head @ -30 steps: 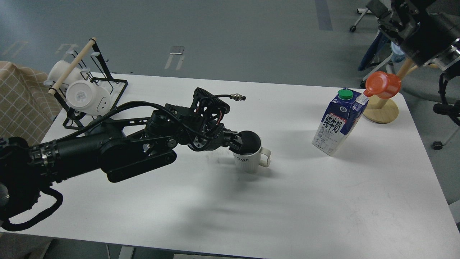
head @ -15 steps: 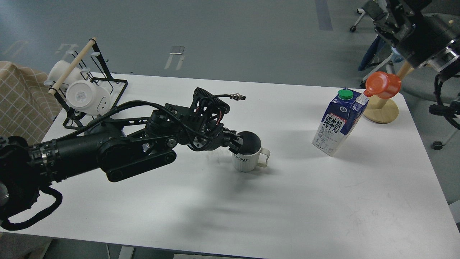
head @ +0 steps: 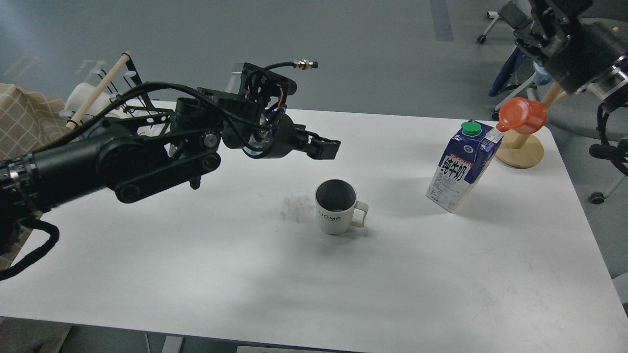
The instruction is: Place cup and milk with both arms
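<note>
**Cup set down, milk carton standing, both arms clear**

The white table (head: 441,294) carries everything. My left arm reaches in from the left, its left gripper (head: 329,147) raised above the table, holding nothing; it is too dark and end-on to say whether its fingers are parted or closed. My right arm sits at the far right corner, off the table; its gripper end is visible at the top edge of the view, its fingers open.

The milk carton (head: 463,166) stands on the right side of the table, long axis near vertical with a slight lean, green cap up, just beside a wooden stand (head: 521,152) bearing an orange cup (head: 523,115).

The cup (head: 335,207) stands upright near the middle, mouth up, handle pointing right, well apart from the carton.

Judging by this, both items rest on the table; little seems left beyond withdrawing.
</note>
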Robot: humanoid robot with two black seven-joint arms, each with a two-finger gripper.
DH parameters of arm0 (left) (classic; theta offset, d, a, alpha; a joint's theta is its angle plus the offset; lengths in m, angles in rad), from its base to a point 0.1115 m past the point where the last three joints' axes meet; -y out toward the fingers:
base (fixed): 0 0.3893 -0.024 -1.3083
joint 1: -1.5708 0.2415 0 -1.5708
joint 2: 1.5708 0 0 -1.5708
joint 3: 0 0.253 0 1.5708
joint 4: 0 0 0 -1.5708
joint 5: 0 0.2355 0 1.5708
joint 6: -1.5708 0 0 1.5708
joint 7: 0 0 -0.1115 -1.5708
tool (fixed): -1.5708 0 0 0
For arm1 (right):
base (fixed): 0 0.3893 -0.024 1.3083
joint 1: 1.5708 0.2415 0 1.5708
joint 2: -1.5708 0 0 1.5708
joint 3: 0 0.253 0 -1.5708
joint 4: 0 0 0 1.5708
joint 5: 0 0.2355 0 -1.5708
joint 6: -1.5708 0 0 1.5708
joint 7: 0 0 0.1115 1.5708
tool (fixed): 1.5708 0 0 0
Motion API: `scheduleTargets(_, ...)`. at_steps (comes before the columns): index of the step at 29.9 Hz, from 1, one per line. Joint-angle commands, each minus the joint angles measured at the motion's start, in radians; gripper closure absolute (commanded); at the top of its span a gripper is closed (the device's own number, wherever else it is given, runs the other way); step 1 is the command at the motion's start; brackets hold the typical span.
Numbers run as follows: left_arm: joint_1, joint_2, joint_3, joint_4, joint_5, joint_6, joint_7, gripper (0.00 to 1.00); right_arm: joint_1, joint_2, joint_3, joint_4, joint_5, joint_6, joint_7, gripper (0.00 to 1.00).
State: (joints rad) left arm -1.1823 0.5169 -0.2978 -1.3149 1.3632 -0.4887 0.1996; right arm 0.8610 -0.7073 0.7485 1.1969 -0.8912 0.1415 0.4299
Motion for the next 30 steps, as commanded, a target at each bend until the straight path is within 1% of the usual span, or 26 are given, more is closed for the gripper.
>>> scheduleTargets(1, -0.003, 0.071, -0.16, 0.006, -0.131, 0.0, 0.001, 0.09, 0.001, -0.017, 0.002, 0.004, -0.002, 0.003, 0.001, 0.0)
scheduleTargets(2, 0.0, 0.078, -0.194, 0.011, -0.153, 0.0, 0.001, 0.09, 0.004, -0.026, 0.002, 0.004, -0.002, 0.003, 0.0, 0.0)
scheduleTargets(4, 0.041, 0.091, -0.312, 0.043, -0.231, 0.0, 0.001, 0.05, 0.013, -0.061, -0.001, 0.009, -0.018, 0.004, 0.001, 0.0)
scheduleTargets(7, 0.101, 0.081, -0.418, 0.109, -0.35, 0.0, -0.002, 0.05, 0.015, -0.13, -0.006, 0.013, -0.083, 0.004, 0.009, 0.0)
scheduleTargets(8, 0.101, 0.081, -0.419, 0.109, -0.351, 0.0, -0.002, 0.05, 0.015, -0.13, -0.006, 0.013, -0.083, 0.004, 0.009, 0.0)
scheduleTargets(11, 0.141, 0.077, -0.461, 0.14, -0.502, 0.0, -0.005, 0.05, 0.01, -0.188, -0.006, 0.015, -0.208, 0.006, 0.021, 0.0)
scheduleTargets(13, 0.15, 0.078, -0.463, 0.145, -0.596, 0.0, -0.005, 0.05, 0.006, -0.238, -0.006, 0.02, -0.273, 0.006, 0.047, 0.0)
scheduleTargets(14, 0.161, 0.078, -0.463, 0.146, -0.643, 0.0, -0.014, 0.05, 0.001, -0.27, -0.008, 0.026, -0.305, 0.006, 0.059, 0.0)
scheduleTargets(16, 0.168, 0.078, -0.465, 0.146, -0.673, 0.0, -0.026, 0.05, -0.003, -0.297, -0.012, 0.03, -0.339, 0.006, 0.059, 0.0)
scheduleTargets(18, 0.176, 0.078, -0.468, 0.146, -0.684, 0.022, -0.064, 0.05, -0.02, -0.359, -0.015, 0.032, -0.405, 0.003, 0.059, 0.0)
scheduleTargets(20, 0.179, 0.078, -0.466, 0.149, -0.682, 0.032, -0.081, 0.05, -0.039, -0.403, -0.017, 0.032, -0.454, 0.0, 0.059, 0.01)
scheduleTargets(22, 0.184, 0.078, -0.466, 0.149, -0.687, 0.033, -0.083, 0.05, -0.06, -0.429, -0.018, 0.032, -0.489, -0.008, 0.059, 0.01)
scheduleTargets(25, 0.194, 0.08, -0.468, 0.149, -0.688, 0.033, -0.085, 0.05, -0.132, -0.489, -0.018, 0.033, -0.584, -0.08, 0.059, 0.02)
scheduleTargets(26, 0.205, 0.08, -0.468, 0.149, -0.687, 0.033, -0.085, 0.05, -0.169, -0.503, -0.018, 0.033, -0.613, -0.123, 0.059, 0.02)
scheduleTargets(28, 0.213, 0.08, -0.468, 0.149, -0.687, 0.033, -0.085, 0.05, -0.209, -0.512, -0.018, 0.033, -0.637, -0.163, 0.059, 0.02)
scheduleTargets(30, 0.217, 0.075, -0.468, 0.149, -0.687, 0.035, -0.086, 0.05, -0.276, -0.515, -0.018, 0.041, -0.67, -0.233, 0.059, 0.02)
